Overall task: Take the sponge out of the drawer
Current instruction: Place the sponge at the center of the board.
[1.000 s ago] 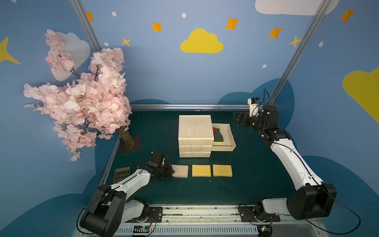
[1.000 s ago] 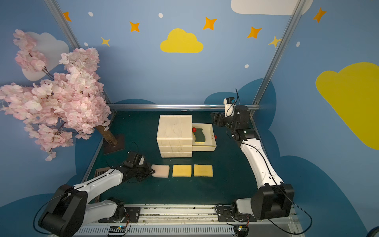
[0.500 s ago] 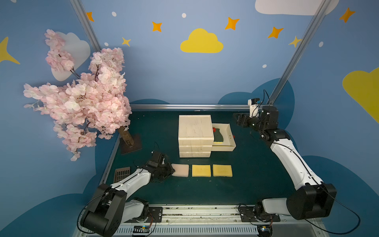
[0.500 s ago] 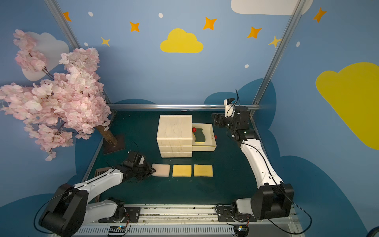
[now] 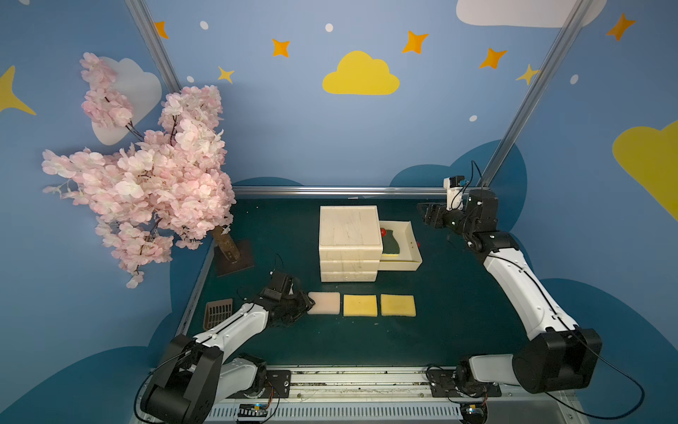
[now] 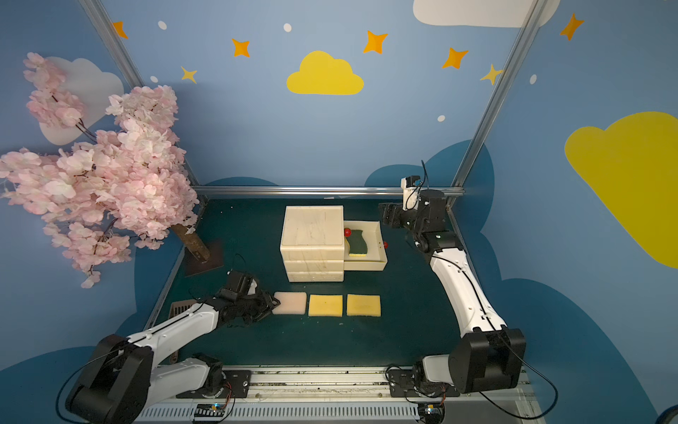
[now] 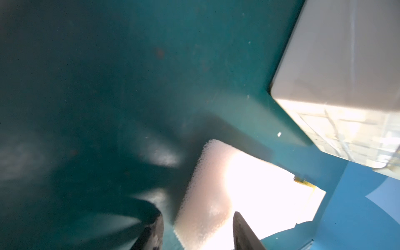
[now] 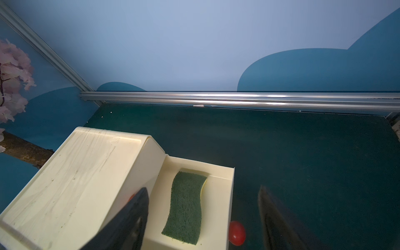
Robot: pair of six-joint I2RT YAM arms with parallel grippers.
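Note:
The sponge [image 8: 186, 205], green on top with a yellow underside, lies in the open top drawer [image 5: 412, 249] of a cream cabinet [image 5: 348, 227]; both top views show it [image 5: 392, 244] [image 6: 357, 244]. My right gripper [image 8: 203, 190] hovers open above the drawer's far right end [image 5: 425, 216], holding nothing. A red knob [image 8: 237, 232] sticks out of the drawer front. My left gripper [image 7: 198, 216] is low on the mat, open, with its fingers either side of the end of a pale pink foam pad [image 5: 324, 303].
Two yellow foam pads [image 5: 360, 305] [image 5: 398, 305] lie in a row beside the pink one, in front of the cabinet. A pink blossom tree [image 5: 146, 176] stands at the left on a dark base [image 5: 234, 257]. A brown grate [image 5: 218, 314] lies near the left arm.
The left gripper's jaws have opened around the pink pad, which rests on the mat. The right arm and the sponge in the drawer have not moved.

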